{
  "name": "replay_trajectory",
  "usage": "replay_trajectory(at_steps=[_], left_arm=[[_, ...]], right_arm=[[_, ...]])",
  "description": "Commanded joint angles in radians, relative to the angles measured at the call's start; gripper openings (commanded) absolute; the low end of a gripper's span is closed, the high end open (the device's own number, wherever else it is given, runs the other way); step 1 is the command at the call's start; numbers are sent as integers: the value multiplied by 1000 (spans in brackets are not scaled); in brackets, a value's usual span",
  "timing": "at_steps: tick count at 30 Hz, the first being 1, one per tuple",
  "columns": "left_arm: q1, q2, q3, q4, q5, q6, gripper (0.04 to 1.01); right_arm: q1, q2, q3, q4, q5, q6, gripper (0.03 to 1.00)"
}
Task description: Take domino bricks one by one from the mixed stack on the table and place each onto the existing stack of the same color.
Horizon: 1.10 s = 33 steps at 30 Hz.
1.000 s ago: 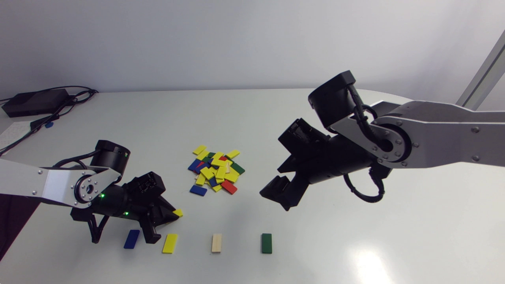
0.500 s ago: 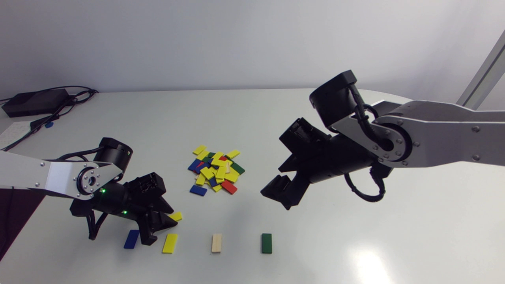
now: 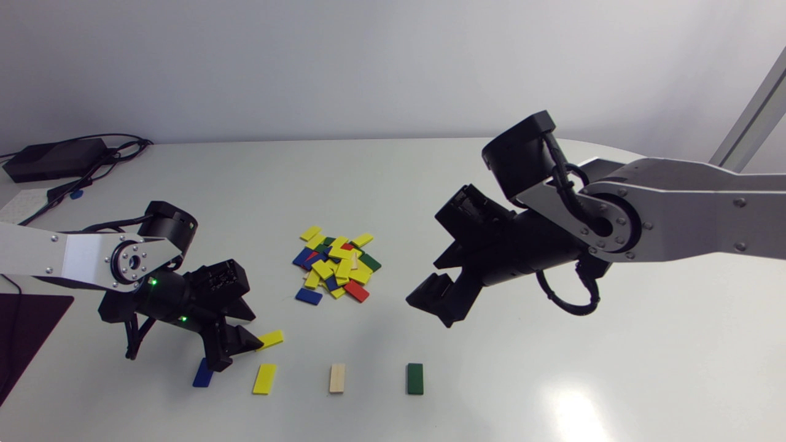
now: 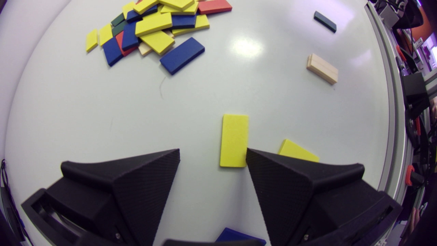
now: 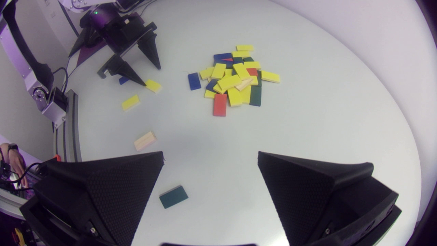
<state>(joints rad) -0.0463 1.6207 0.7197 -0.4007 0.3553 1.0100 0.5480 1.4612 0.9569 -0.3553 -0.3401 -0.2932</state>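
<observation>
Left gripper [image 4: 212, 152] stands spread wide, low over the table [image 4: 102, 112]. A loose yellow brick [image 4: 234, 140] lies flat just ahead of its gap, near end against one fingertip, long axis pointing straight ahead, just beside the yellow stack [image 4: 297, 152].

- I'm on a robotics lab bench here: plain white worktop [image 3: 393, 184], my left arm [image 3: 37, 261] and right arm [image 3: 694, 221] over it.
- A black electronics box [image 3: 55, 158] with loose cables [image 3: 123, 147] lies on the far left corner.
- Coloured domino bricks [image 3: 336, 267] are heaped mid-worktop, test-rig style.
</observation>
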Motion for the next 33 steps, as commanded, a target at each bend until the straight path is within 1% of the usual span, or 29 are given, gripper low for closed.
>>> replay_trajectory(at_steps=[1, 6, 7, 9, 12, 15, 19, 24, 28, 31, 33], left_arm=[[5, 10, 27, -18, -4, 35, 661], [-7, 42, 35, -33, -6, 36, 651], [-7, 45, 43, -44, -4, 38, 633], [-9, 45, 55, -72, -4, 48, 633], [-13, 48, 61, -82, -3, 58, 633], [-18, 62, 81, -110, -3, 65, 633], [-32, 87, 106, -125, -1, 65, 616], [-56, 108, 133, -159, -1, 64, 605], [-64, 131, 153, -179, -1, 64, 603], [-64, 160, 169, -190, -1, 68, 566], [-64, 176, 178, -198, -1, 73, 518]], right_arm=[[-3, 1, -29, 12, 3, -15, 969], [-5, 2, -27, 12, 4, -15, 969], [-5, 2, -27, 12, 4, -15, 969], [-5, 4, -29, 12, 4, -17, 970], [-5, 7, -29, 16, 4, -18, 969], [-6, 11, -24, 18, 4, -18, 969], [-8, 16, -21, 18, 4, -18, 969], [-17, 16, -20, 18, 4, -21, 969], [-23, 16, -20, 18, 3, -26, 969], [-23, 19, -21, 18, 4, -26, 969], [-23, 22, -20, 19, 4, -26, 969]])
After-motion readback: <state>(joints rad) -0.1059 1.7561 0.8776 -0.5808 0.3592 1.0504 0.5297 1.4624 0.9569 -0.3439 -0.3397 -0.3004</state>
